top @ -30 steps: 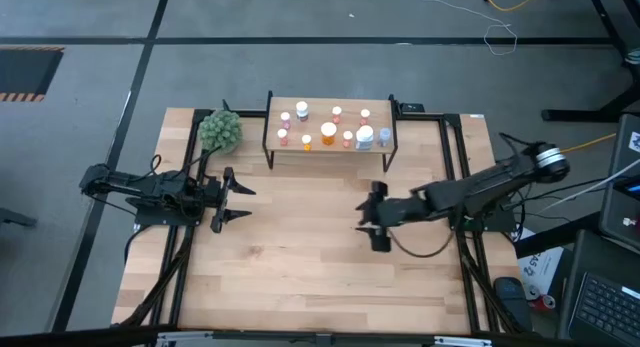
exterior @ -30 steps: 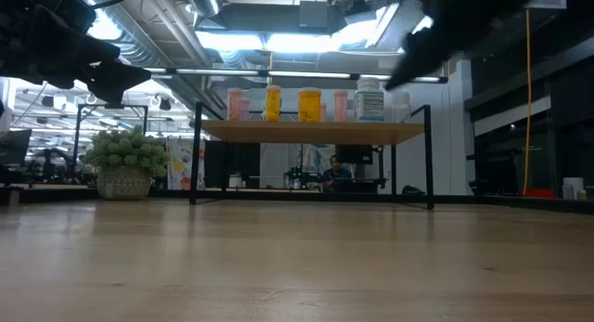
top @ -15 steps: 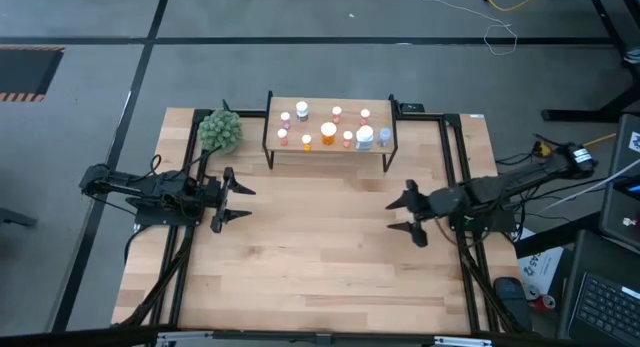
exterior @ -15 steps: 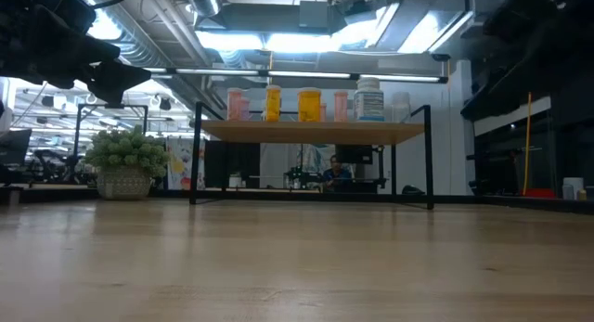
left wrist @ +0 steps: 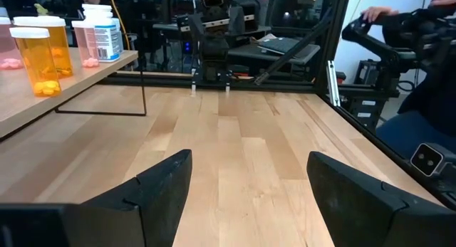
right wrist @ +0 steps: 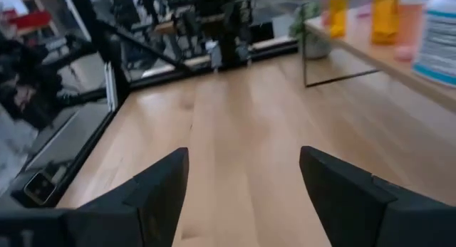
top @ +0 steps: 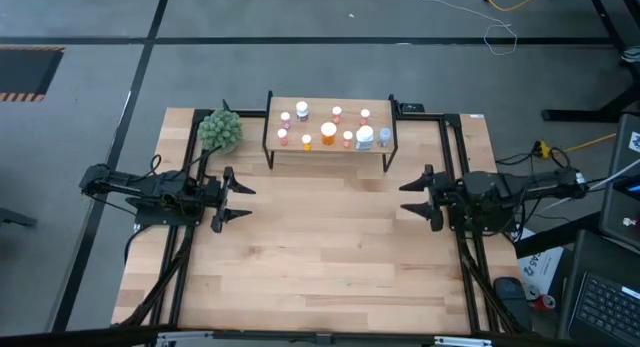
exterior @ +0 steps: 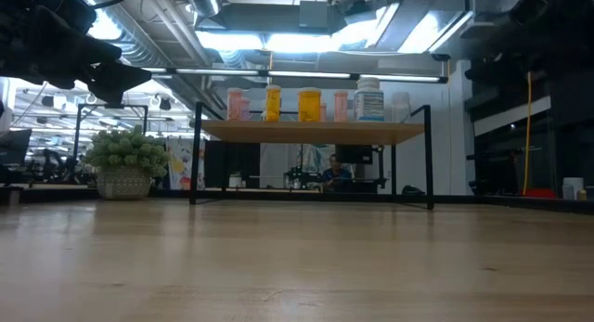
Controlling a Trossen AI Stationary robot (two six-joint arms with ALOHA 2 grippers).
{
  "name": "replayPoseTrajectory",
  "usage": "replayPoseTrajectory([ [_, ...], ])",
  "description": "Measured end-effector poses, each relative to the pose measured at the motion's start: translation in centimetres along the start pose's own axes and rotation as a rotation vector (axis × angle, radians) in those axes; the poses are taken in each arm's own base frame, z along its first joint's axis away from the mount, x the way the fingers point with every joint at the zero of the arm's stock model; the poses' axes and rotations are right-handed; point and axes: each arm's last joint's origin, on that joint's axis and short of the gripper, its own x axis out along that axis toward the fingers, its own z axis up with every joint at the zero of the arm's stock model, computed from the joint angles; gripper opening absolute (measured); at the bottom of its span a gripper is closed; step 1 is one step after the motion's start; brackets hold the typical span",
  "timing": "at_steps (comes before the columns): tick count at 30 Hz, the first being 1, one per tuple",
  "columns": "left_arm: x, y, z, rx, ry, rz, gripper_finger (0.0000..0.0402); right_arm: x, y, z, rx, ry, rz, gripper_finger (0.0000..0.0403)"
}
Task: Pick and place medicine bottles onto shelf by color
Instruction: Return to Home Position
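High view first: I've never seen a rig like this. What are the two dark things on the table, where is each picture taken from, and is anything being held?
They are two robot arms, each ending in a two-finger gripper. The high view looks straight down: the left gripper and the right gripper hang over the wooden table, both open and holding nothing. The low view looks level across the tabletop. Each wrist view looks forward from one arm, past its own fingers. At the far edge stands a low shelf carrying the medicine bottles, orange, pinkish and white. Beside it sits a green plant ball.
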Motion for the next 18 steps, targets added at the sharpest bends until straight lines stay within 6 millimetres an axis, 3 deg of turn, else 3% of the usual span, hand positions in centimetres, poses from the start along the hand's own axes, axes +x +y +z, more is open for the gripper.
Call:
replayPoseTrajectory([
  [8,0.0,0.0,0.0,0.0,0.001,0.0,0.0274,-0.7,-1.5,-2.8,0.032,-0.122,-0.022,0.0272],
  [18,0.0,0.0,0.0,0.0,0.0,0.001,0.0274,-0.6,-1.4,-2.5,0.038,-0.157,-0.012,0.0272],
])
